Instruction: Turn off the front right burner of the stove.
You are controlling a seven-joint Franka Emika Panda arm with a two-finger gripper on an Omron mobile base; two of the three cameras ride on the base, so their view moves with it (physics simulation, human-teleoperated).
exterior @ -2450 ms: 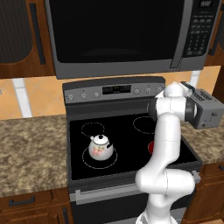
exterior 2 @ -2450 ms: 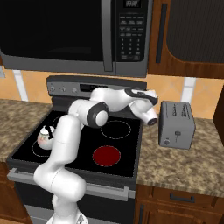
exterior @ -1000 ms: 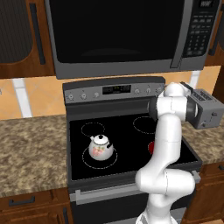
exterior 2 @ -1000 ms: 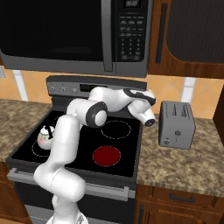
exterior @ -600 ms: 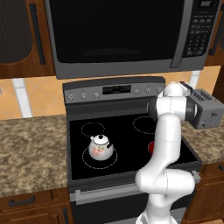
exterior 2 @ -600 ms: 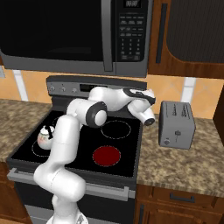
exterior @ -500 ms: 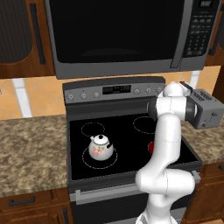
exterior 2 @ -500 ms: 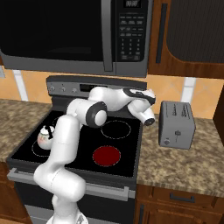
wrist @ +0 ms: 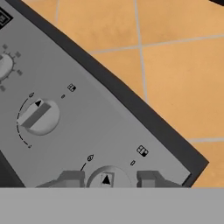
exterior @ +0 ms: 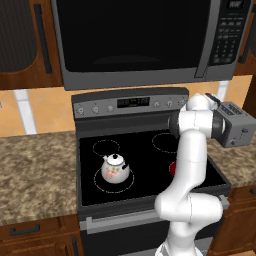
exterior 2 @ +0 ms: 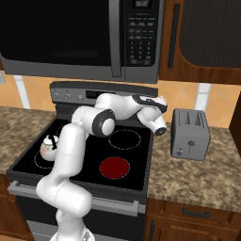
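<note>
The stove [exterior: 145, 161] has a flat black glass top and a grey back panel [exterior 2: 80, 93] with knobs. Its front right burner [exterior 2: 115, 167] glows solid deep red; the arm hides most of it in the left base view. My arm reaches over the cooktop to the panel's right end. In the hand view my gripper [wrist: 109, 178] is open around the rightmost knob [wrist: 107, 174], one finger on each side. The knob's black triangle mark faces up in that view. A second knob [wrist: 37, 115] sits further left on the panel.
A white floral kettle [exterior: 115, 168] stands on the front left zone. A grey toaster [exterior 2: 189, 132] is on the granite counter right of the stove, close to my hand. A big black microwave [exterior: 130, 40] hangs above, and orange tile wall shows behind the panel.
</note>
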